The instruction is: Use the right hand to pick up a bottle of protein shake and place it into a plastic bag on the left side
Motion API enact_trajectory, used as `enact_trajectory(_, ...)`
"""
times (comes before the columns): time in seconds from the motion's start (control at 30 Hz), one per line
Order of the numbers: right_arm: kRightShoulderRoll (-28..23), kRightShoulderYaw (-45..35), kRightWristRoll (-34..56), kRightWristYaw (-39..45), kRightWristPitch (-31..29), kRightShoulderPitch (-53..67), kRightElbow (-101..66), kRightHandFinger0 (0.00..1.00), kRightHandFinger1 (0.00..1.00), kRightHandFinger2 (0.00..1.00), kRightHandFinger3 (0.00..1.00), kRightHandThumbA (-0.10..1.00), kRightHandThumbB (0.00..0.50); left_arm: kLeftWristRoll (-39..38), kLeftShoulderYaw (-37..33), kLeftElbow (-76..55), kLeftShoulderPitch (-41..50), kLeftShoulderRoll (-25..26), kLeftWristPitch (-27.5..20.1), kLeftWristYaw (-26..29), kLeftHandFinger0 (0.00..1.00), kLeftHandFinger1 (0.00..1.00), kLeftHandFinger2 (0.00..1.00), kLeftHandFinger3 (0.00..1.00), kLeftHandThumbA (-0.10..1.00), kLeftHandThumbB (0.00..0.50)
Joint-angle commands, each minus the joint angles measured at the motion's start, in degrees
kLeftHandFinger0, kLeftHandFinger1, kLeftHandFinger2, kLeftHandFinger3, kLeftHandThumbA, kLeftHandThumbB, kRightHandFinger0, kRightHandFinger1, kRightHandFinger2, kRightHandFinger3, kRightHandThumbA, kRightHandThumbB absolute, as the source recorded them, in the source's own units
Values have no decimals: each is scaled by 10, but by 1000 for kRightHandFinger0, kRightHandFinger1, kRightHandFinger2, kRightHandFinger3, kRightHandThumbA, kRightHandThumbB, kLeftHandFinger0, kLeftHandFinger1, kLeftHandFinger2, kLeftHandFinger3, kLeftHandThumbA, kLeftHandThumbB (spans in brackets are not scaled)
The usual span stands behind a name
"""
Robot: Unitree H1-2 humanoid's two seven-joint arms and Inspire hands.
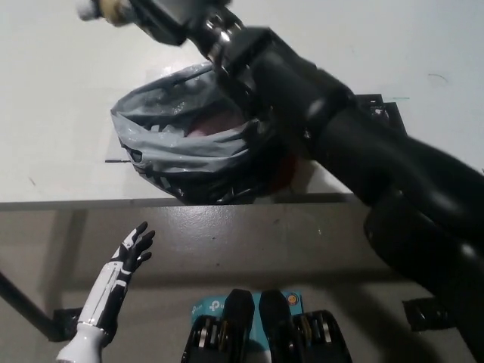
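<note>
Right hand grips bottle beyond plastic bag; arm stretched across | left hand low, fingers spread

Right hand grips protein shake bottle beyond the grey plastic bag. Left hand rests open below the table edge.
</note>
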Motion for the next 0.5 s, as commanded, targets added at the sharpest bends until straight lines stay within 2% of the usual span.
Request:
enact_trajectory(0.0,13,5,-53,-65,-22,-43,7,0,0,180,131,-100,330,-4,-5,-21,-15,14,-4,-15,1000,1000,1000,1000,1000,29)
enact_trajectory(0.03,13,4,-54,-66,-23,-43,8,0,0,188,134,-100,334,-4,-5,-21,-16,14,-4,-15,1000,1000,1000,1000,1000,29)
enact_trajectory(0.1,20,-9,-43,-55,-30,-33,14,0,0,200,214,-100,349,-3,-6,-26,-16,14,2,-15,1000,1000,1000,1000,1000,27)
enact_trajectory(0.13,25,-20,-33,-49,-36,-25,18,0,0,192,214,-100,370,-4,-7,-28,-16,14,4,-17,1000,1000,1000,1000,1000,22)
enact_trajectory(0.2,31,-34,-22,-33,-45,-12,23,0,0,210,143,-100,376,-12,-8,-26,-18,14,-1,-21,1000,1000,1000,1000,997,21)
enact_trajectory(0.3,38,-48,-14,-18,-52,0,30,0,0,277,193,-100,368,-14,-8,-28,-20,14,4,-23,1000,1000,1000,1000,993,32)
enact_trajectory(0.37,46,-67,2,16,-47,13,35,0,10,330,197,-100,329,-5,-10,-28,-22,15,2,-21,1000,1000,1000,1000,1000,38)
enact_trajectory(0.4,52,-82,17,71,-29,19,39,76,185,557,400,41,308,0,-11,-28,-24,14,2,-19,1000,1000,1000,1000,1000,34)
enact_trajectory(0.43,52,-82,17,71,-29,19,39,76,185,557,400,41,308,0,-11,-28,-24,14,2,-19,1000,1000,1000,1000,1000,34)
enact_trajectory(0.47,56,-95,26,140,-8,23,41,224,365,758,725,304,296,0,-11,-28,-26,14,4,-19,1000,1000,1000,1000,1000,44)
